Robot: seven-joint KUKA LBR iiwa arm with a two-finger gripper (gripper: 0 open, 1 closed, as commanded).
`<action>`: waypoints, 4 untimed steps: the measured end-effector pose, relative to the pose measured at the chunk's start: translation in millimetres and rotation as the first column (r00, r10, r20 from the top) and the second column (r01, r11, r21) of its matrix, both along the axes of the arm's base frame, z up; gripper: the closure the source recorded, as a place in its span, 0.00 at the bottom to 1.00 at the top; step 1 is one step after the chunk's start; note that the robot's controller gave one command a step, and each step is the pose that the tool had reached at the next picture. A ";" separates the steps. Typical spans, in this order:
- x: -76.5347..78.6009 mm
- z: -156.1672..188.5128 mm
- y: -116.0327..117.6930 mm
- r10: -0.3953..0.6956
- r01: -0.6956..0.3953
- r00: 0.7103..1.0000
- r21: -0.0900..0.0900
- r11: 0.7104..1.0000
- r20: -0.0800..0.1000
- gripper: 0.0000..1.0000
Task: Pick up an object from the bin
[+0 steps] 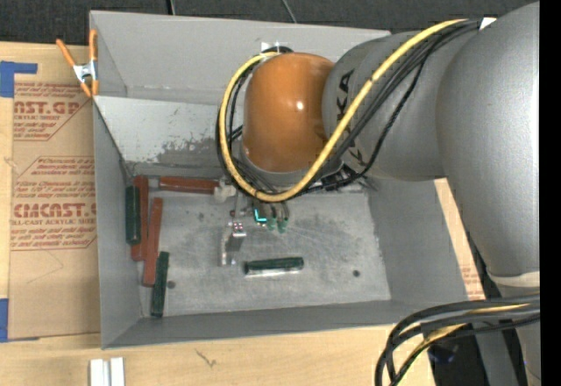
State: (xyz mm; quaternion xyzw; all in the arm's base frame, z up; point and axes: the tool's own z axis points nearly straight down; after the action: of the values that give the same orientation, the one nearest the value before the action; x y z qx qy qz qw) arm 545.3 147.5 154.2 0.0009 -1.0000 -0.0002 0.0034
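My gripper (232,249) reaches down below the orange cover to the bin floor, near the middle. Just to its right and a little nearer the front lies a dark green pen-like stick (273,266), flat and almost level with the front wall. The stick is beside the gripper's tip, apart from it. A red-brown stick (186,186) lies along the back of the floor, left of the gripper.
Along the left wall lie several more sticks: a dark green one (131,215), two red-brown ones (153,226) and another dark green one (159,284) near the front left corner. The arm and its cables cover the bin's right back part.
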 end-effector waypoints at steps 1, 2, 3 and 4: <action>2.0 4.2 -0.5 -0.001 0.001 1.000 0.001 1.000 0.007 0.00; -18.9 -19.7 -15.5 0.061 -0.061 0.998 0.000 0.998 0.010 0.00; -23.2 -39.7 -39.9 -0.016 0.016 1.000 0.001 1.000 0.007 0.00; -42.6 -61.1 -53.0 -0.090 0.090 0.996 0.000 0.996 0.007 0.00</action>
State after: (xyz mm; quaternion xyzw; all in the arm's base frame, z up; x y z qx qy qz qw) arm 502.7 94.5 93.1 -0.0439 -0.9990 -0.0001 -0.0001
